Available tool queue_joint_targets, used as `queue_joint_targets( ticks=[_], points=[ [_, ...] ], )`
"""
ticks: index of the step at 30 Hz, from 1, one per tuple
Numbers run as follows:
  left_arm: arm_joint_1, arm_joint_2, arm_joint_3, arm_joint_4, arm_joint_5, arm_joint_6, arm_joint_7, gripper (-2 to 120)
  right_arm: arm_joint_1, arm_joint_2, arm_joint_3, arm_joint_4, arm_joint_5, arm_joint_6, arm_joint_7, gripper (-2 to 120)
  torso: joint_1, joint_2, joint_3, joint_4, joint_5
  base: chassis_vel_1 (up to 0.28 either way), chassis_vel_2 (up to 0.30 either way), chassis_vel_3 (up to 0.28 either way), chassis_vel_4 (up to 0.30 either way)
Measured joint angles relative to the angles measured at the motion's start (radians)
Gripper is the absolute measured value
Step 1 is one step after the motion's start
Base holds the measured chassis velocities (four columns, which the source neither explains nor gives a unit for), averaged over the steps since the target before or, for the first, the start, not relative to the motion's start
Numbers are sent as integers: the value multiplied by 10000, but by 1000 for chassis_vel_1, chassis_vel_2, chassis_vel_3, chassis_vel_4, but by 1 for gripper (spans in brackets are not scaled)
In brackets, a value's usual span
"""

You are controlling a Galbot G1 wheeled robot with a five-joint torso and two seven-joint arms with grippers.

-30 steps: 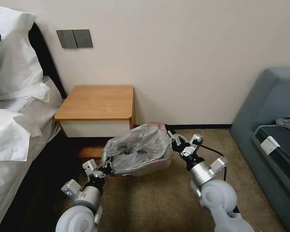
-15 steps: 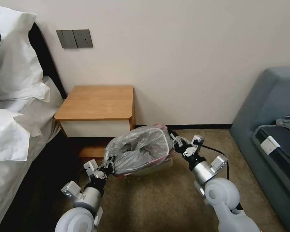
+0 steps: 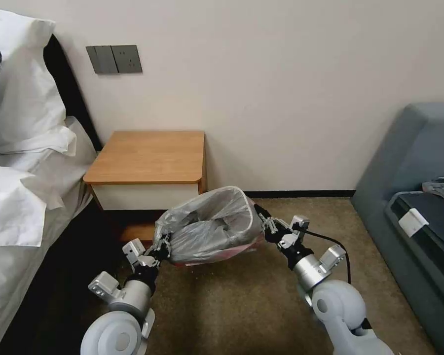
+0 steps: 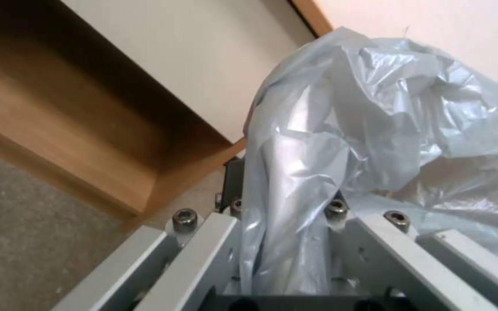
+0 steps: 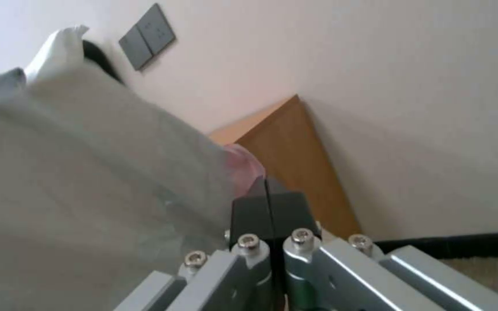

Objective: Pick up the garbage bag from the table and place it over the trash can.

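Left of centre stood the table (image 3: pixel 150 158), bare-topped against the wall. Just in front of it and lower, the left gripper (image 3: pixel 159 248) was clamped on the near-left edge of the garbage bag (image 3: pixel 209 224), plastic bunched between its fingers (image 4: pixel 203 242). The bag hung stretched open between both arms, low over the carpet (image 3: pixel 241 305), its pinkish rim along the bottom, the trash can beneath hidden by it. On the right, the right gripper (image 3: pixel 265 223) pinched the bag's far-right edge, black pads (image 5: pixel 252 211) pressed together.

No readable text, label, brand, number or sign on anything here.
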Motion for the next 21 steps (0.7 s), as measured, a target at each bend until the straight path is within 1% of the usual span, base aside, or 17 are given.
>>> queue_joint_targets(
  ticks=[6, 12, 21],
  points=[
    [68, 2, -82, -184, -361, 65, -54, 5, -39, 53, 10, -259, -609, 466, -204, 0, 0, 0, 0, -1, 0, 0, 0, 0, 0],
    [166, -6, -109, -364, -514, 132, -66, 5, 163, -117, 156, -586, -1112, 876, -211, 0, 0, 0, 0, -1, 0, 0, 0, 0, 0],
    [240, 20, -89, -424, -556, 177, -24, 5, 59, -239, 113, -492, -1182, 982, 69, 0, 0, 0, 0, -1, 0, 0, 0, 0, 0]
  ],
)
